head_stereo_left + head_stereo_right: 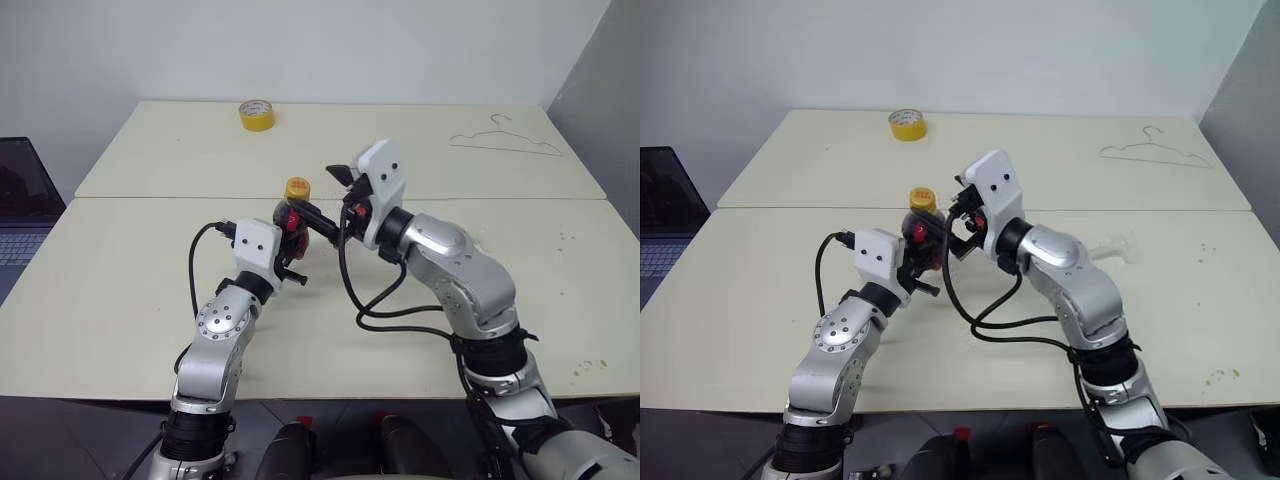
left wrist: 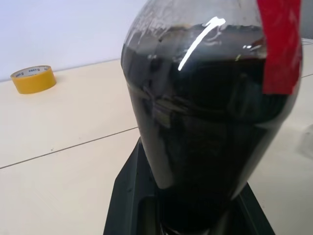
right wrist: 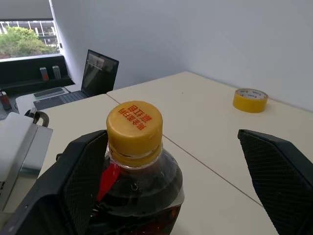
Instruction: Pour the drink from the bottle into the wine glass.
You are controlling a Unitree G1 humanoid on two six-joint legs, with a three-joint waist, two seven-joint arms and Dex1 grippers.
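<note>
The bottle [image 1: 291, 216] stands upright near the middle of the table, yellow cap [image 1: 297, 188] on. It is filled to the shoulder with the dark drink [image 2: 205, 147], and a red label runs down its neck. My left gripper [image 1: 289, 248] is shut on the bottle's lower body. At cap height my right gripper [image 1: 318, 193] is open, one finger [image 3: 73, 186] on each side of the cap without touching it. A faint clear shape [image 1: 1114, 246] lies on the table just past my right forearm. It may be the wine glass, but it is mostly hidden.
A yellow tape roll [image 1: 257, 115] sits at the table's far edge. At the far right lies a wire hanger [image 1: 503, 140]. An open laptop [image 1: 20, 200] stands on a desk off the left side. A seam [image 1: 150, 197] runs across between the two tabletops.
</note>
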